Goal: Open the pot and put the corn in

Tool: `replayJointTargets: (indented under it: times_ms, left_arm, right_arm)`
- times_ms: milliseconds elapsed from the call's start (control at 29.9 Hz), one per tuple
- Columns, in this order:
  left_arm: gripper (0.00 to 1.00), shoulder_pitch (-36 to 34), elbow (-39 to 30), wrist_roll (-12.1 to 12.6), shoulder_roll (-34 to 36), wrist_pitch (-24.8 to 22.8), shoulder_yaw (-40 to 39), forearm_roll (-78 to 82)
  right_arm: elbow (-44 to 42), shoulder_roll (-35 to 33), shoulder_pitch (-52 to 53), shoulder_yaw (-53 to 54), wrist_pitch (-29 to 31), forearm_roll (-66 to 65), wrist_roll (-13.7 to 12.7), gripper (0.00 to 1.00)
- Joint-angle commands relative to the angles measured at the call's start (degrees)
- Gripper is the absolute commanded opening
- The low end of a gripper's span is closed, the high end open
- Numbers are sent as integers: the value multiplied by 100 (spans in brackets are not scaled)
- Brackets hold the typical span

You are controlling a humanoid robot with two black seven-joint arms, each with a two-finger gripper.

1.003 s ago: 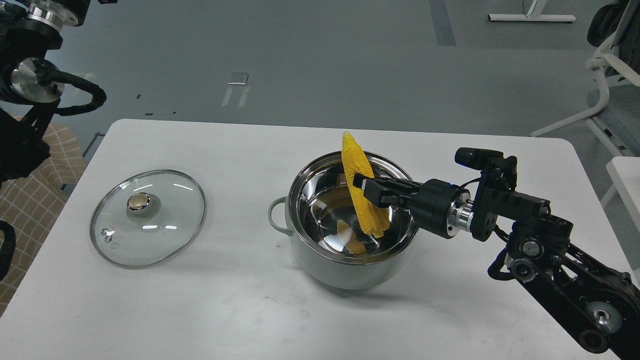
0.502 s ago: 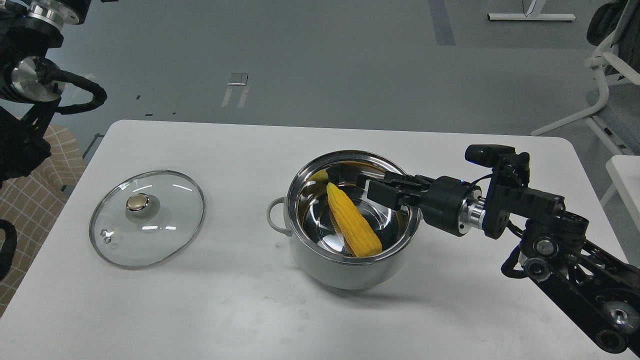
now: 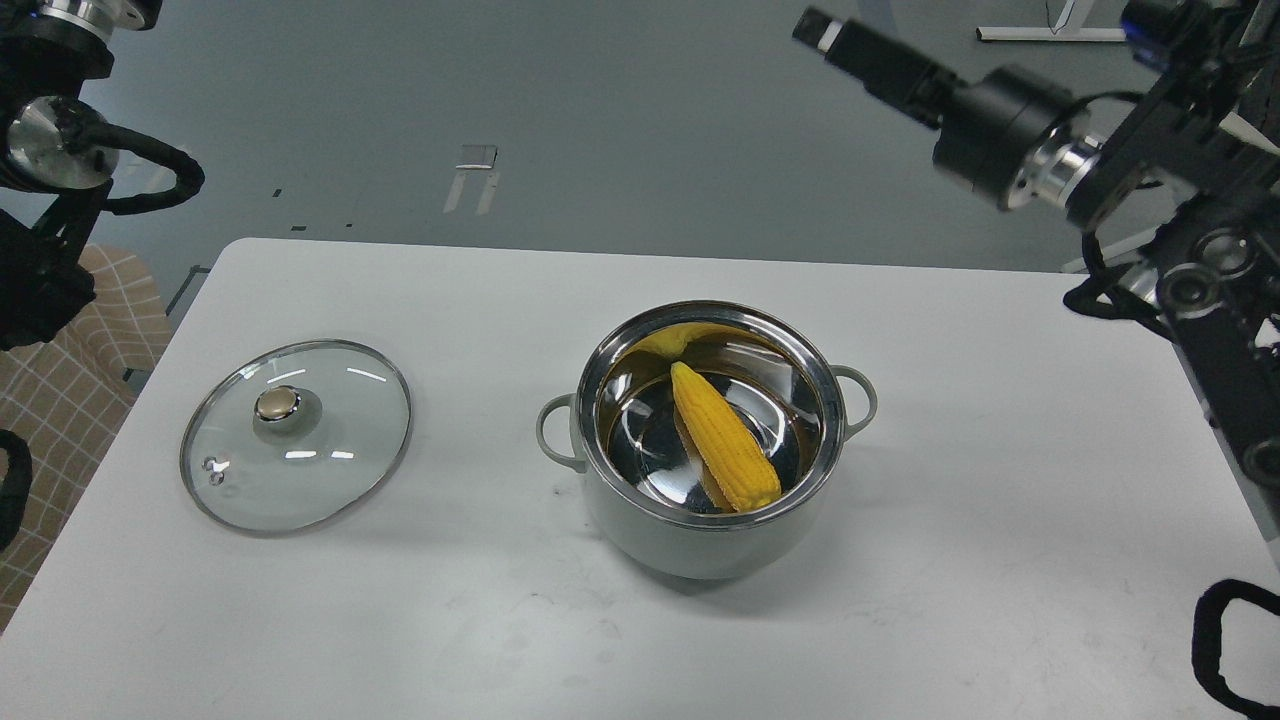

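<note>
The pale grey-green pot (image 3: 640, 535) stands open in the middle of the white table (image 3: 1000, 500). The yellow corn (image 3: 725, 438) lies inside it, slanting across the shiny steel bottom, tip towards the back. Its reflection shows on the inner wall. My right gripper (image 3: 818, 30) is raised high above and behind the pot, to its right, holding nothing. It is dark and I cannot tell its two fingers apart. Only upper parts of my left arm (image 3: 60, 150) show at the left edge; its gripper is out of view.
The round glass lid (image 3: 296, 432) with a gold knob lies flat on the table left of the pot. White chair and table parts (image 3: 1215, 190) stand off the table's right side. A checked cloth (image 3: 60, 400) shows at the left edge.
The right gripper let the corn drop into the pot, then drew back and rose up to the right. The pot's right handle now shows. The corn lies flat inside.
</note>
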Motion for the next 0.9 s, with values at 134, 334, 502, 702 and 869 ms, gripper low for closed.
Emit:
replayJointTargets:
  times_ms: [134, 334, 502, 702, 869]
  left_arm:
    - [98, 18, 18, 20, -30, -501, -167, -34]
    - [98, 71, 79, 29, -83, -563, -300, -60]
    - [98, 80, 149, 46, -214, -555, -291, -51]
    - [98, 124, 255, 46, -478, -555, -282, -51]
    - [98, 168, 255, 72, -725, -546, -291, -34]
  right_arm:
    - [-1529, -10, 753, 560, 2, 1451, 287, 100]
    - [-1819, -36, 788, 622, 2, 2383, 287, 100]
    - [-2819, -36, 788, 789, -99, 3787, 287, 100]
    - [-3445, -62, 920, 789, -495, 4704, 287, 100]
    - [-3472, -133, 877, 798, -592, 5038, 295, 100]
